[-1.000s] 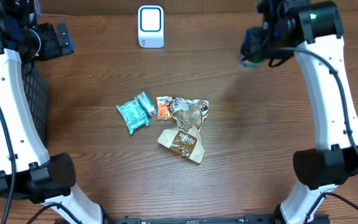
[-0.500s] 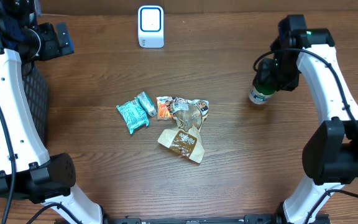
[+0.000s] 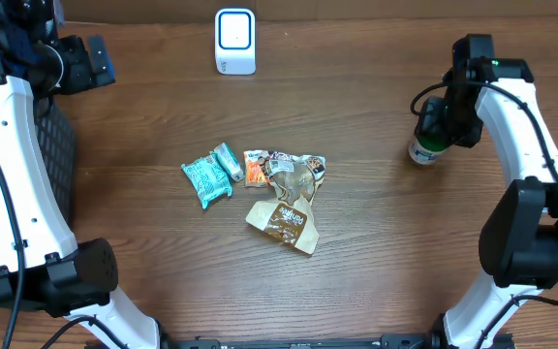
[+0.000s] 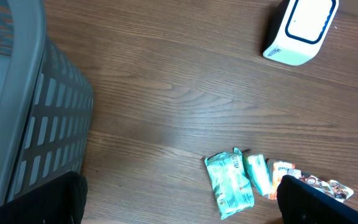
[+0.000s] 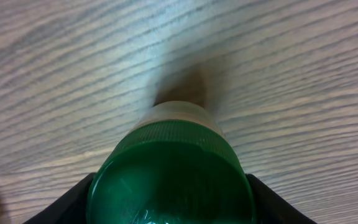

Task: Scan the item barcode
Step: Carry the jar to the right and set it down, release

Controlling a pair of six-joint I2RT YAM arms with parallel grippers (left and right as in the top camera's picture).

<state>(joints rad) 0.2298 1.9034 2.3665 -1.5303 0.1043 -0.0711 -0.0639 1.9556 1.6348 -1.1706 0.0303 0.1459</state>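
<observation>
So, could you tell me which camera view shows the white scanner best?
The overhead view: the white scanner sits whole and unobstructed, its face towards the camera. The left wrist view shows the white scanner cropped by the frame's top edge. The right wrist view misses it.

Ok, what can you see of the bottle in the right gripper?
The green-capped bottle has a dark green ribbed screw cap, glossy like plastic, over a pale body. It is upright, cap up, toward the right side of the wooden table. The right gripper is closed on it, fingers at either side of the cap. Whether its base touches the table is unclear.
</observation>
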